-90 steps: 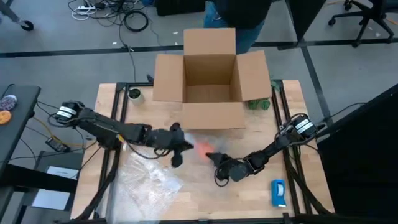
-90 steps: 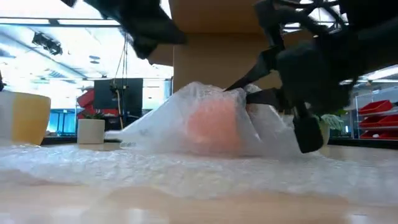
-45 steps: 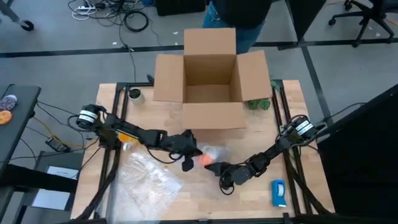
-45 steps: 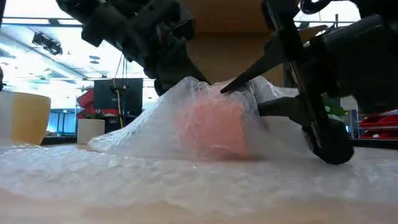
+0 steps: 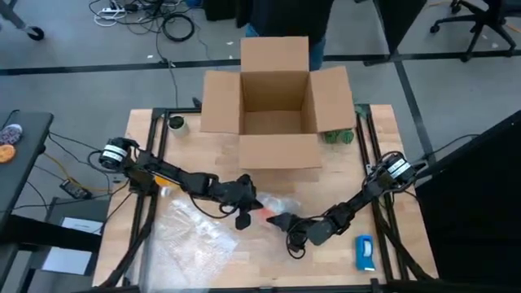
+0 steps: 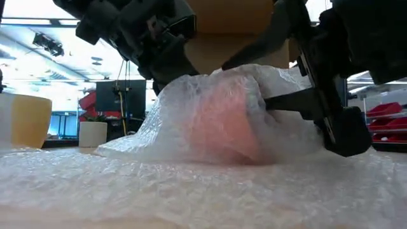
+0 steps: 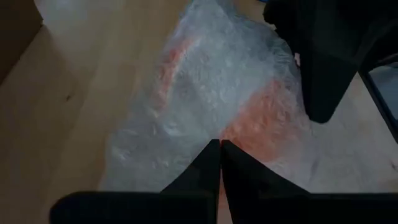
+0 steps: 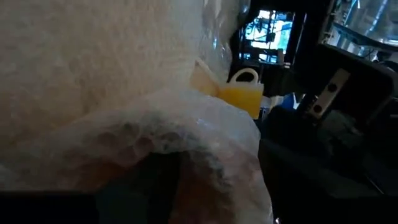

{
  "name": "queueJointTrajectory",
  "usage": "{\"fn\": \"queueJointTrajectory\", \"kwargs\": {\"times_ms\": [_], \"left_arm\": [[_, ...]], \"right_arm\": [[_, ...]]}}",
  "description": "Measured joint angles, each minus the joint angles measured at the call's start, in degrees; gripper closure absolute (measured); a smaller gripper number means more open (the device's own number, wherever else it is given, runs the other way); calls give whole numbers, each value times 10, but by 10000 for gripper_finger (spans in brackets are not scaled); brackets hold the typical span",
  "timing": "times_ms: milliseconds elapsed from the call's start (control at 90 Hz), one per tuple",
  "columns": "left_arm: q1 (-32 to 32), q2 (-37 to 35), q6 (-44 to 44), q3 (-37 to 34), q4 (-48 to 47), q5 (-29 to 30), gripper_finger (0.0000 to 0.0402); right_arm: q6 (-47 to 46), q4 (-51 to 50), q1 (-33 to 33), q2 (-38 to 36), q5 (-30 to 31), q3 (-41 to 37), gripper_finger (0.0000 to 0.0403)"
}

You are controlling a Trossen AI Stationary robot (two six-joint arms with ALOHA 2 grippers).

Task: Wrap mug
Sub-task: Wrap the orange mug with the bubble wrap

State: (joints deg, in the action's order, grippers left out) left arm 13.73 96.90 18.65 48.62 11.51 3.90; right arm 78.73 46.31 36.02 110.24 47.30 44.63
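Observation:
The orange mug (image 5: 262,213) lies near the table's middle, showing pink through the bubble wrap (image 6: 210,102) draped over it. The rest of the sheet (image 5: 195,236) lies flat toward the near left. My left gripper (image 7: 219,148) is shut with its tips on the wrap at the mug's left side. From the right, my right gripper (image 6: 245,83) holds the covered mug between its fingers. The wrap hides the mug's handle and rim. My left gripper pinches the bubble wrap (image 7: 211,134) at its shut fingertips, on the mug's left side, slanting down from the table's left. One layer or several, I cannot tell. The wrap rises steeply from the table to the fingers (image 6: 166,67). My right gripper comes in low from the table's right. One finger (image 6: 254,48) lies over the top of the wrapped mug and the other (image 6: 296,102) against its right side. In the right wrist view one finger (image 8: 158,180) shows dark through the wrap. The mug's underside stays on the sheet.
An open cardboard box (image 5: 277,106) stands at the far middle, a small pot (image 5: 175,124) to its left and a green plant (image 5: 338,134) to its right. A flat blue-and-white object (image 5: 364,251) lies near right. A person (image 5: 285,16) stands beyond the box.
My left gripper has moved toward the table's right and down onto the wrap beside the mug. My right gripper has drawn the covered mug a little toward the near edge, and the wrap now stands higher over it.

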Motion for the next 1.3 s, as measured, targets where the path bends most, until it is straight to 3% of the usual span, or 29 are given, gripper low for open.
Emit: {"fn": "queueJointTrajectory", "kwargs": {"times_ms": [222, 611, 844, 1089, 1211, 1300], "left_arm": [[14, 0, 10, 0, -8, 0, 402], [23, 2, 28, -2, -31, 1, 402], [22, 6, 44, -5, -47, 9, 402], [39, 5, 47, -5, -39, 9, 402], [50, 5, 47, -4, -40, 9, 402], [59, 4, 47, -4, -37, 13, 402]], "right_arm": [[0, -29, 35, 0, 54, 0, 185], [-27, -22, 102, -1, 89, 15, 183], [-46, 83, 113, -28, 102, 52, 188], [-280, 71, 78, -113, 207, 41, 190], [-363, -6, 77, -146, 217, 28, 190], [-485, -58, 68, -158, 203, 28, 190]]}}
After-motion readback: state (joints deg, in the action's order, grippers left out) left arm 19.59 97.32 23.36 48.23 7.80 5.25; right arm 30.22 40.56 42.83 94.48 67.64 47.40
